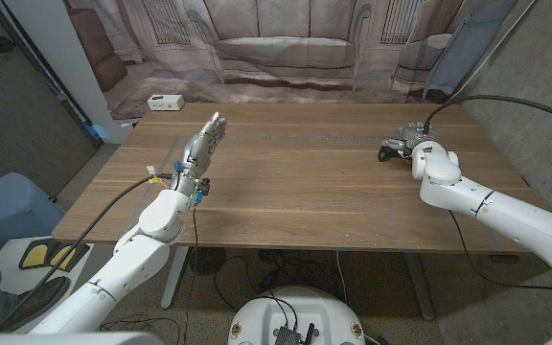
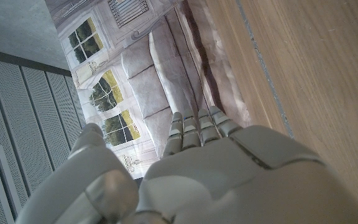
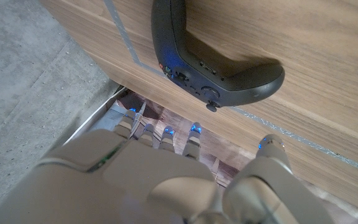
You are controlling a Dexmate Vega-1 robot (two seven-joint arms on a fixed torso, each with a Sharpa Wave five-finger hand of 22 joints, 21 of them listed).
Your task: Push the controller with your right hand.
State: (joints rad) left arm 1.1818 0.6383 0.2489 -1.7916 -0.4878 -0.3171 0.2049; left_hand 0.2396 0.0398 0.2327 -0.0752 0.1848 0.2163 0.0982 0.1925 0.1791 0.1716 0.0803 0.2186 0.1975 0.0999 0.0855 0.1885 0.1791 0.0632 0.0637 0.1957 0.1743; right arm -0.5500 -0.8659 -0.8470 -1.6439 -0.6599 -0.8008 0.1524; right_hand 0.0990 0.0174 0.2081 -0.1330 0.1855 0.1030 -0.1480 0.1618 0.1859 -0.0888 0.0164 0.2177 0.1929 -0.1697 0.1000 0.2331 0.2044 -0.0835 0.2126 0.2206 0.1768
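Behind your wooden table [image 1: 295,182] hangs a printed backdrop [image 1: 286,43] of a pale sofa and windows, and a small white box [image 1: 165,102] sits on the table's far left corner. The floor to either side is grey carpet.

The controller [image 1: 392,149], dark grey, lies on the far right part of the tabletop, just in front of your right hand [image 1: 418,146]. In your right wrist view the controller [image 3: 213,53] lies on the wood with its two grips spread and small buttons along its edge, just beyond the fingertips [image 3: 194,129] of your right hand [image 3: 160,174]. Those fingers reach straight out side by side, the thumb set off to one side, and they hold nothing. From these pictures you cannot tell whether the fingertips touch the controller or stand a little short of it.

Your left hand [image 1: 202,144] is over the left part of the table, well apart from the controller, with the arm coming up from the near left corner. Its fingers are stretched out and close together, pointing toward the far edge. In your left wrist view the left hand [image 2: 210,168] holds nothing, its fingers straight, with the wood grain beside it and the backdrop beyond.
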